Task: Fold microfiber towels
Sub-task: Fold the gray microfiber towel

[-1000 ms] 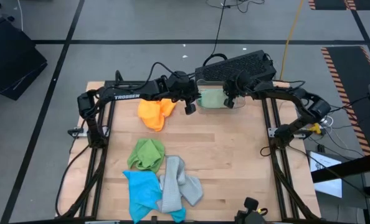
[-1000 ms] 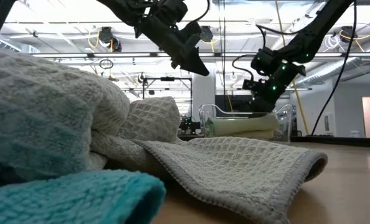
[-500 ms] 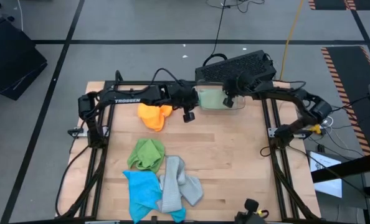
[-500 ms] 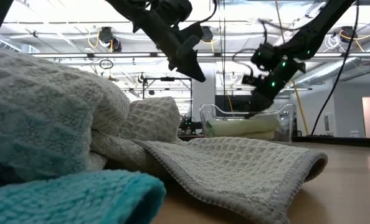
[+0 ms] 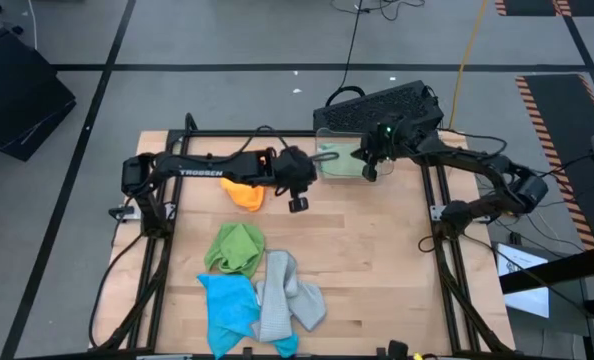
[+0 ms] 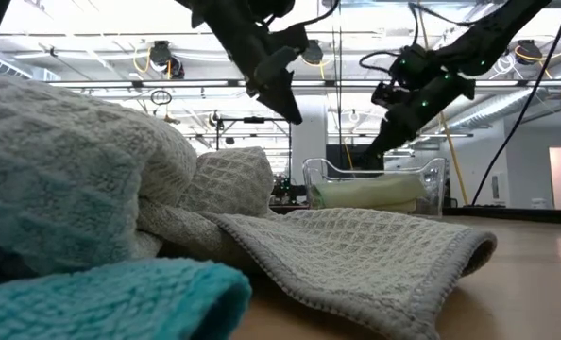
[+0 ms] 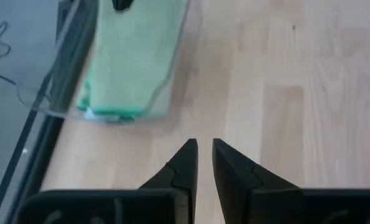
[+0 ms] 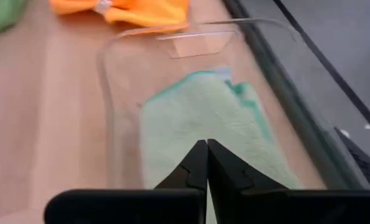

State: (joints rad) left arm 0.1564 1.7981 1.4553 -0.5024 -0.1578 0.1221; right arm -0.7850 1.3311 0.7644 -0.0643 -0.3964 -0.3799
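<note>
A pale green towel (image 8: pixel 203 118) lies folded flat on the bottom of the clear bin (image 5: pixel 322 150) at the table's far edge. My right gripper (image 8: pixel 207 144) hangs shut just above the bin, holding nothing. My left gripper (image 7: pixel 202 146) hovers over bare wood near the bin's left corner. Its fingers stand a narrow gap apart and hold nothing. An orange towel (image 5: pixel 245 193) lies crumpled under the left arm. Bright green (image 5: pixel 235 248), blue (image 5: pixel 225 305) and grey (image 5: pixel 289 295) towels lie bunched near the front edge.
A black keyboard-like case (image 5: pixel 377 105) sits just behind the bin, off the table. The metal arm frames run along the left and right table edges. Bare wood (image 5: pixel 377 250) spreads over the middle and right of the table.
My left gripper has swung away from the bin toward the table's near edge and tipped more downward. My right gripper has risen out of the bin, staying shut. The pale green towel stays in the bin.
</note>
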